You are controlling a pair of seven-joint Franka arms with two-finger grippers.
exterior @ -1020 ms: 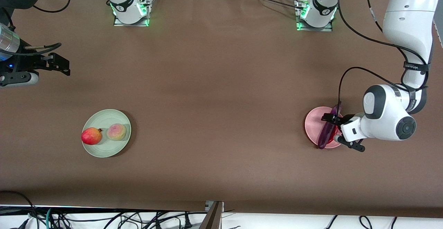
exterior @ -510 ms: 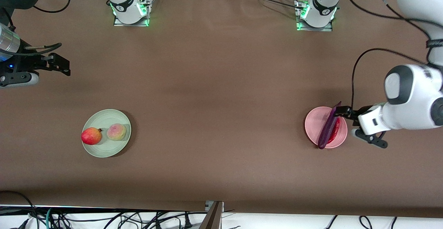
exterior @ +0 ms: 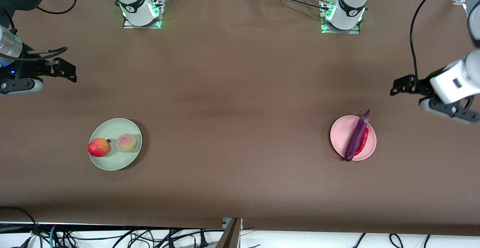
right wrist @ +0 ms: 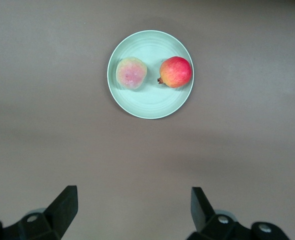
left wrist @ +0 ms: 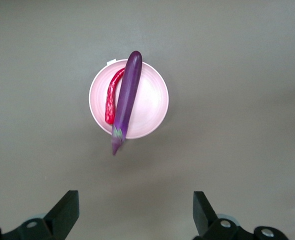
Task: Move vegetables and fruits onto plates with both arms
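Note:
The purple eggplant (exterior: pixel 356 135) lies across the pink plate (exterior: pixel 339 135), over the red chili pepper (exterior: pixel 363 143). The left wrist view shows the eggplant (left wrist: pixel 126 97), the chili (left wrist: pixel 111 97) and the plate (left wrist: pixel 150 100) the same way. The red fruit (exterior: pixel 99 147) and the peach (exterior: pixel 126 143) sit side by side on the mint green plate (exterior: pixel 112 128). The right wrist view also shows the fruit (right wrist: pixel 176 72), the peach (right wrist: pixel 131 73) and the plate (right wrist: pixel 152 50). My left gripper (exterior: pixel 398 86) (left wrist: pixel 136 210) is open and empty, up in the air beside the pink plate. My right gripper (exterior: pixel 67 69) (right wrist: pixel 132 207) is open and empty, waiting high at the right arm's end.
The brown table cover (exterior: pixel 240 109) is bare between the two plates. The arm bases (exterior: pixel 141 9) (exterior: pixel 342 13) stand along the table's edge nearest the robots. Cables (exterior: pixel 112 236) hang below the edge nearest the front camera.
My left gripper has let go of the eggplant, which stays on the pink plate, and has risen and pulled back toward the left arm's end. The right arm has not moved.

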